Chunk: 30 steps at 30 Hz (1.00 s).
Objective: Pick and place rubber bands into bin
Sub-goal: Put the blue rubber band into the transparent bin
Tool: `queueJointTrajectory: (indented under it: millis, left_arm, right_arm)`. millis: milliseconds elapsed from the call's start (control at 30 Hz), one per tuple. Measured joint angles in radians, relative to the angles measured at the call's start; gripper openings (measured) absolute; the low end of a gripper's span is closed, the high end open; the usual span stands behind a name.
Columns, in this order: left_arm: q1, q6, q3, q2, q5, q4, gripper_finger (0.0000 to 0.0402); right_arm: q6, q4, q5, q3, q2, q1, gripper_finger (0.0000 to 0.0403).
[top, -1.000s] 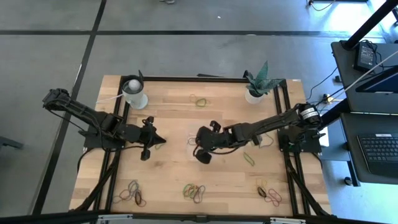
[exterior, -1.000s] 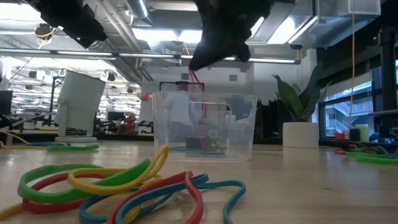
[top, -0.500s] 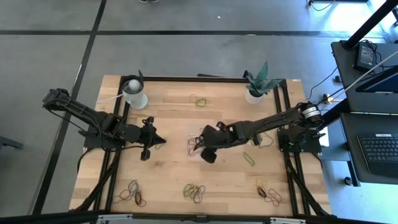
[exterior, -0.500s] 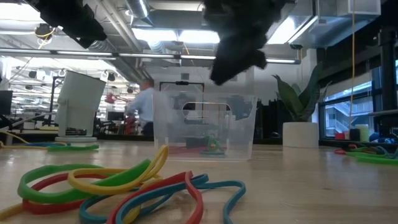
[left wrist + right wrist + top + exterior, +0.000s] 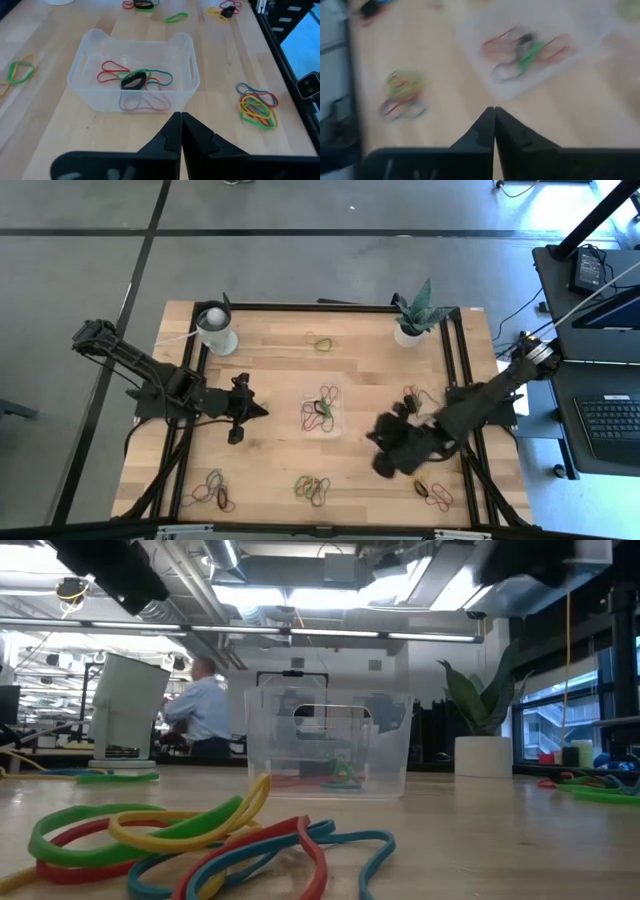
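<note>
High view: right gripper (image 5: 385,463), fingers pressed together and empty, is raised to the right of the bin (image 5: 321,408) holding rubber bands (image 5: 319,410); left gripper (image 5: 262,411), closed too, points at it.

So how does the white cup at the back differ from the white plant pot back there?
The white cup stands at the table's back left; the white plant pot stands back right. The cup holds a white ball-like thing on top; the pot holds a spiky green plant. The cup looks wider from above. Both are white, upright and outside the clear bin.
</note>
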Motion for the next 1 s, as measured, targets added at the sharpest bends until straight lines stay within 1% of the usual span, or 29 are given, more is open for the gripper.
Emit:
queueJointTrajectory:
  millis: [100,200,267,300,333,433,600,667,867,1000]
  left_arm:
    - [0.0,0.0,0.044,0.07,-0.003,-0.002,0.0002]
    - [0.0,0.0,0.093,0.141,-0.004,0.002,0.0002]
    - [0.0,-0.001,0.122,0.186,-0.005,-0.009,0.0002]
    - [0.0,-0.002,0.139,0.211,-0.004,-0.005,0.0002]
    - [0.0,-0.01,0.154,0.23,0.0,-0.006,0.0002]
    - [-0.001,-0.037,0.208,0.286,0.016,-0.027,0.0002]
    - [0.0,-0.095,0.305,0.358,0.014,-0.18,0.0002]
    - [0.0,-0.107,0.33,0.376,0.012,-0.222,0.0002]
    - [0.016,-0.122,0.344,0.386,0.011,-0.303,0.0002]
    - [0.046,-0.124,0.344,0.386,0.011,-0.385,0.0002]
  right_arm:
    - [0.076,0.052,-0.004,-0.086,-0.044,0.064,0.001]
    - [0.109,0.068,-0.014,-0.137,-0.057,0.101,0.0005]
    - [0.209,0.126,-0.033,-0.158,-0.058,0.114,0.0004]
    - [0.237,0.158,-0.038,-0.166,-0.059,0.116,0.0004]
    - [0.233,0.182,-0.055,-0.173,-0.059,0.116,0.0004]
    - [0.161,0.224,-0.12,-0.183,-0.059,0.115,0.0002]
    - [-0.01,0.233,-0.217,-0.184,-0.064,0.112,0.0001]
    - [-0.055,0.241,-0.232,-0.184,-0.07,0.104,0.0001]
    - [-0.165,0.229,-0.246,-0.184,-0.083,0.04,0.0]
    - [-0.236,0.221,-0.304,-0.184,-0.083,-0.032,0.0]
